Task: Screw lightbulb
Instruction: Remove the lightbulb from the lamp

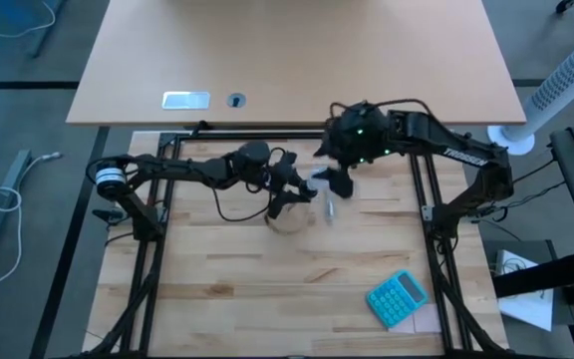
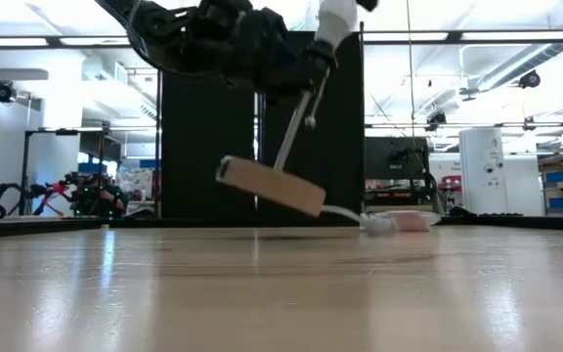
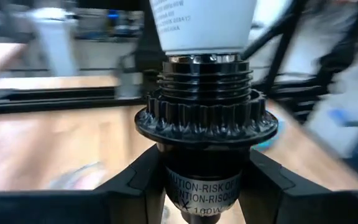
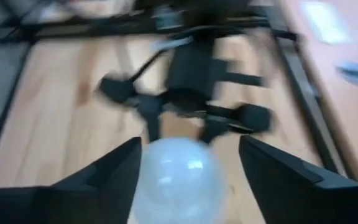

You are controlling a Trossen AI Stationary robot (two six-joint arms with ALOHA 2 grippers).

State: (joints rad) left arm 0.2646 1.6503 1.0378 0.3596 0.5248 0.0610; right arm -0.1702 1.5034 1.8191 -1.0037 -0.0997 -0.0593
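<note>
While the left pincer (image 3: 207,186) clamps the black socket (image 3: 205,118) by its neck, the lightbulb (image 3: 202,23) sits with its base entered in the socket's threaded collar, both lifted clear of the wooden surface (image 1: 267,289). From table height the tan wooden disc (image 2: 270,185) hangs tilted in the air below the dark arms, its white cord (image 2: 345,214) trailing down to the surface behind it. The right pincer (image 4: 191,168) straddles the bulb's rounded dome, its fingers (image 4: 114,171) standing a little apart from the glass on either side, so it appears open around the bulb rather than gripping it. Seen from above, the two arms meet near the middle of the surface, with a blue calculator (image 1: 398,298) lying well apart toward the near right corner and a second, bare tabletop (image 1: 297,60) beyond.

The risk now looks to be alignment: with the disc tilted and held only by the socket's neck, a turn applied off-axis could cross the threads or twist the socket in the left pincer's hold. A loose or glancing grip on the smooth dome could also slip, leaving the bulb unturned or tipping it out of the collar.
</note>
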